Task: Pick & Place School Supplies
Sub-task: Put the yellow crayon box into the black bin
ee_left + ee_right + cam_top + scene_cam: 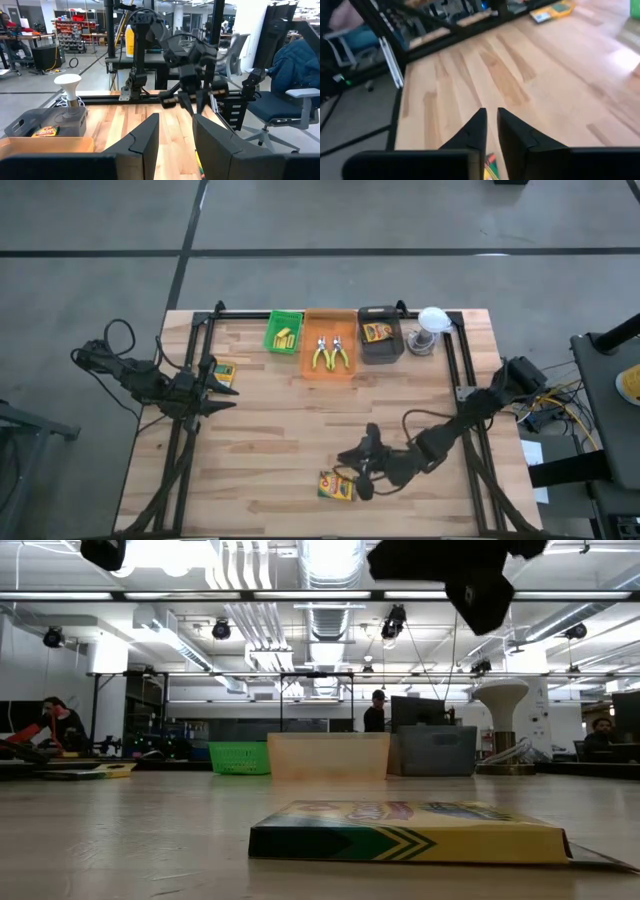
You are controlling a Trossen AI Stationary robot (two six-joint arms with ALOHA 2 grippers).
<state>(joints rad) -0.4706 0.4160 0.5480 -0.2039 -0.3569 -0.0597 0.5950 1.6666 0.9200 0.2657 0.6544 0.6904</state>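
Three flat yellow crayon boxes show. One (337,485) lies flat near the table's near edge, large in the low view (410,830). One (223,373) lies by the left edge, and one (377,333) lies in the black tray. Short yellow blocks (284,337) sit in the green tray. Two yellow-handled pliers (330,355) lie in the orange tray. My right gripper (358,461) hovers well above and beside the near box, its fingers (491,116) only a narrow gap apart. My left gripper (218,388) waits open (176,125) beside the left box.
Green (284,320), orange (330,373) and black (380,356) trays stand in a row along the far edge. A white round object (432,320) is to their right. A dark frame (455,370) borders the table. Bare wood lies between the trays and the near box.
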